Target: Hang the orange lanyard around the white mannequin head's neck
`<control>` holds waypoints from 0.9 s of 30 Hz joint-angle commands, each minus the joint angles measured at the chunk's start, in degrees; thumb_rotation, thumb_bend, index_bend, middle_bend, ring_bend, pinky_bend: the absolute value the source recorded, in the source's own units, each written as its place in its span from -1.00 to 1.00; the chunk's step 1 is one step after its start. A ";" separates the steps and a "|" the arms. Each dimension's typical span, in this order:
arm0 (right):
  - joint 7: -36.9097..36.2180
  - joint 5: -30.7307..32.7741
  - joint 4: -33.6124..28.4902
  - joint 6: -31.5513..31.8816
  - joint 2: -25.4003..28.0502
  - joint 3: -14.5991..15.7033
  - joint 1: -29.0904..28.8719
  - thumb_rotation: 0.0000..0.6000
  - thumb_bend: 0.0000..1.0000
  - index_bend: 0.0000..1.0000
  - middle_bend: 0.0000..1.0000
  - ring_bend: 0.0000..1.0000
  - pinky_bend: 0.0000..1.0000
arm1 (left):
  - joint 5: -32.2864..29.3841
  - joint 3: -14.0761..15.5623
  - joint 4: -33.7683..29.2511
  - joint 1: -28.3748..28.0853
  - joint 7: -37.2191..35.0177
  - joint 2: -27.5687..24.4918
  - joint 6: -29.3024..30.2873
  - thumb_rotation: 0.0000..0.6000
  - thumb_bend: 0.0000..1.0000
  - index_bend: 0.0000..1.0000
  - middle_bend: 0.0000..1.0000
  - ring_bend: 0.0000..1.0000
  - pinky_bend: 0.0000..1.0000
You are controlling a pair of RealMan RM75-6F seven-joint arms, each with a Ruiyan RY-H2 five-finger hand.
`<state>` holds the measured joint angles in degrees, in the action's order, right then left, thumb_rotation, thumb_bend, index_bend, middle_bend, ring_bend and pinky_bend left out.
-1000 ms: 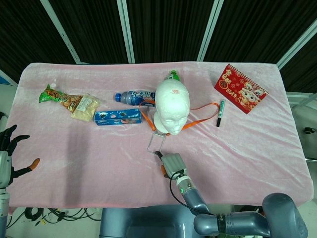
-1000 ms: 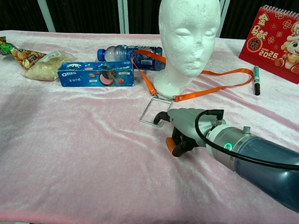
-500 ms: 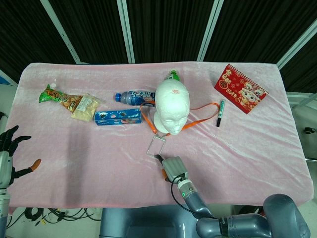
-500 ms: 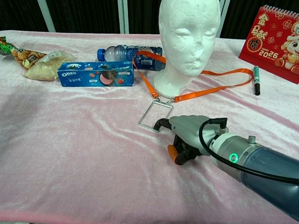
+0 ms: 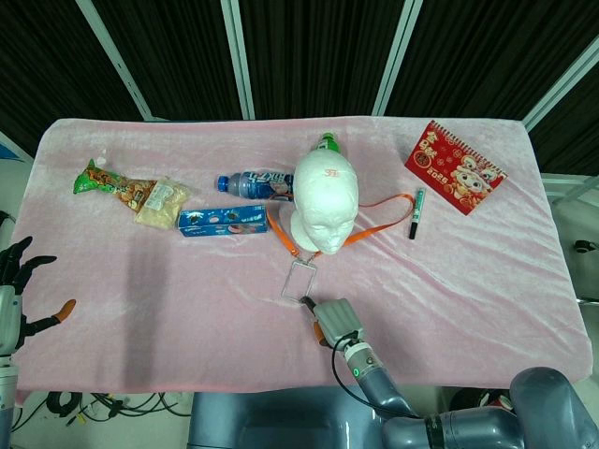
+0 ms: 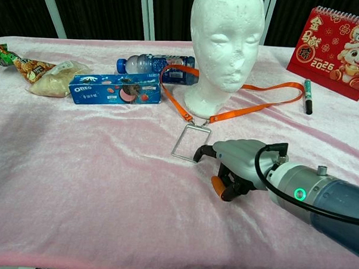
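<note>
The white mannequin head (image 5: 325, 201) (image 6: 227, 35) stands upright mid-table. The orange lanyard (image 5: 379, 223) (image 6: 219, 117) runs behind its neck base; one strand comes out on its left and a loop lies on the cloth to its right. The clear badge holder (image 5: 299, 279) (image 6: 191, 142) lies in front of the neck. My right hand (image 5: 335, 321) (image 6: 241, 164) sits just nearer than it with fingers curled in, a dark fingertip at the holder's near corner; nothing is gripped. My left hand (image 5: 14, 281) hovers at the table's near left edge, fingers spread, holding nothing.
A blue Oreo box (image 5: 223, 222) (image 6: 115, 88), a water bottle (image 5: 248, 182) and snack bags (image 5: 117, 187) lie left of the head. A green-capped bottle (image 5: 326, 140) stands behind it. A marker (image 5: 416, 213) and a red calendar (image 5: 456, 166) are to the right.
My right hand drew back toward the near edge and slightly right. The badge holder slid along with it and the left strand straightened. The left hand barely moved.
</note>
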<state>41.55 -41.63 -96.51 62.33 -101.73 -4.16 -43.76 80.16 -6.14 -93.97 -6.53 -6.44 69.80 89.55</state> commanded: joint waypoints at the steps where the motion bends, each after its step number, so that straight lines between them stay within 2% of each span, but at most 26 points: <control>1: 0.11 -0.40 -1.00 0.29 0.76 0.74 0.40 1.00 0.25 -0.56 0.73 0.71 0.57 | 0.07 -0.02 -0.03 0.06 0.15 0.04 -0.06 1.00 -0.63 -0.45 -0.90 -1.00 -1.00; 27: 1.87 -2.40 -5.04 1.36 3.85 5.22 2.15 1.00 0.27 -0.49 0.73 0.71 0.57 | 0.30 -1.00 0.29 0.66 0.60 0.32 0.24 1.00 -0.63 -0.45 -0.91 -1.00 -1.00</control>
<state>43.24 -44.02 -101.37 63.60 -98.06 0.90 -41.65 80.45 -7.14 -93.68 -5.87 -5.83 70.13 89.79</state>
